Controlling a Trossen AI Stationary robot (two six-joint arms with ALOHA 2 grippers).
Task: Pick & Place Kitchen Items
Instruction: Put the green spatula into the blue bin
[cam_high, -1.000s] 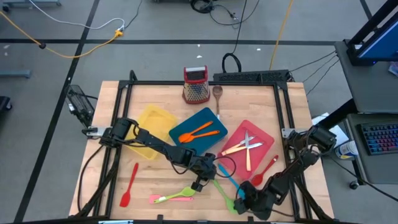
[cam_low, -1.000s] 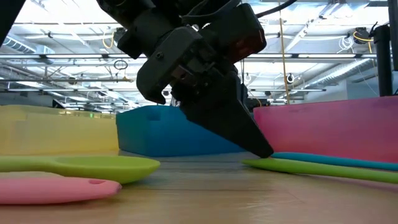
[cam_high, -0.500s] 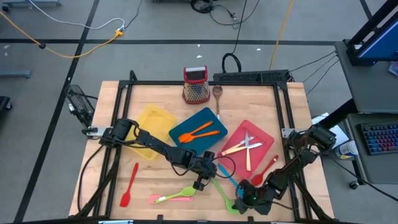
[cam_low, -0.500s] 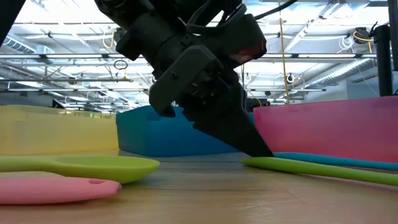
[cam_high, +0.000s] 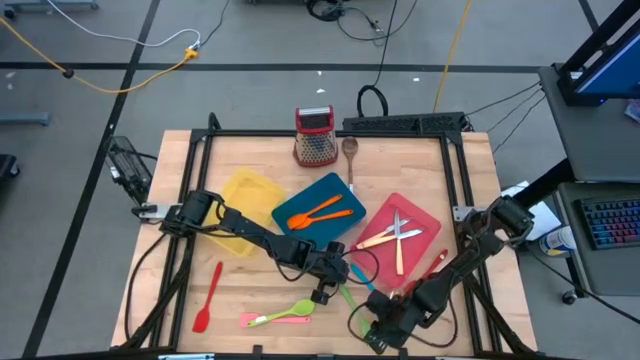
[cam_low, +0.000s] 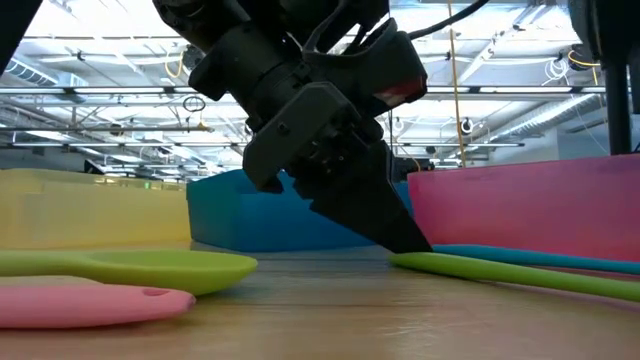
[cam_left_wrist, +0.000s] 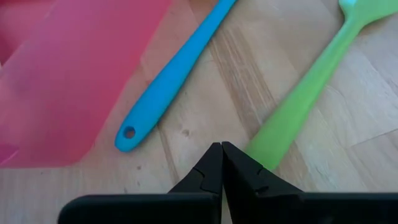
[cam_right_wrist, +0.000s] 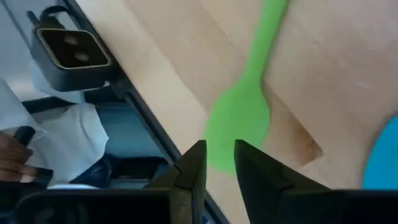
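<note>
Right gripper (cam_high: 372, 338) has slid leftward over the green spatula (cam_high: 356, 309), fingers slightly apart, empty; left gripper (cam_left_wrist: 221, 148) shut beside its handle.

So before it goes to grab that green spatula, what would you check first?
1. Left gripper at the green spatula's handle end: ok.
2. Left jaws open to take it: not ok, shut.
3. Right gripper over the spatula's head: ok.
4. Right jaws parted: ok, a narrow gap.
5. Blue spatula clear of the green one: ok, apart.
6. Room on the red tray: ok, part bare.
</note>
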